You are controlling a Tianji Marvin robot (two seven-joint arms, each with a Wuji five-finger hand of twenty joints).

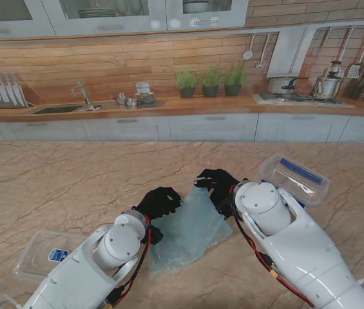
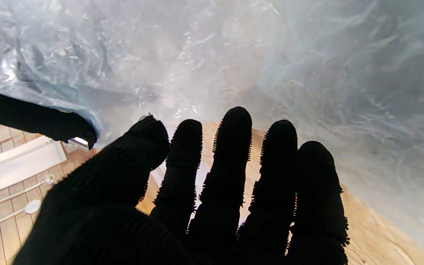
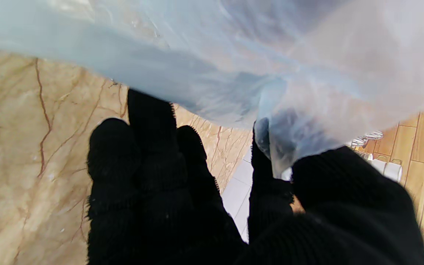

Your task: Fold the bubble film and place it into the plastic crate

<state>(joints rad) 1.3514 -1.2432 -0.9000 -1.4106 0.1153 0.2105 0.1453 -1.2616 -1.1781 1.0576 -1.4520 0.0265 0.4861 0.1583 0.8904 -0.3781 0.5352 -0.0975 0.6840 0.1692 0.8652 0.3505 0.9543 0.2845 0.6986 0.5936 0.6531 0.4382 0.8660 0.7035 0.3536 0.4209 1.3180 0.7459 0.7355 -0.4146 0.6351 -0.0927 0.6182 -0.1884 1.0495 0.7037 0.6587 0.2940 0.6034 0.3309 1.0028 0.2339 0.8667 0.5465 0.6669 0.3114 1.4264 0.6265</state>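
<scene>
The bubble film (image 1: 191,228), a pale blue translucent sheet, lies crumpled on the marble table between my two hands, its far edge lifted. My right hand (image 1: 217,187) holds that far right corner; in the right wrist view the film (image 3: 278,147) is pinched between the thumb and a finger. My left hand (image 1: 159,201) is at the film's left edge. In the left wrist view its fingers (image 2: 234,154) stand straight and apart, with the film (image 2: 234,55) hanging just beyond their tips. The clear plastic crate (image 1: 294,179) stands right of my right hand.
A flat clear plastic lid with a blue label (image 1: 40,254) lies near me on the left, beside my left forearm. Bare marble table (image 1: 72,180) stretches to the far left. A kitchen counter with sink and potted herbs runs behind the table.
</scene>
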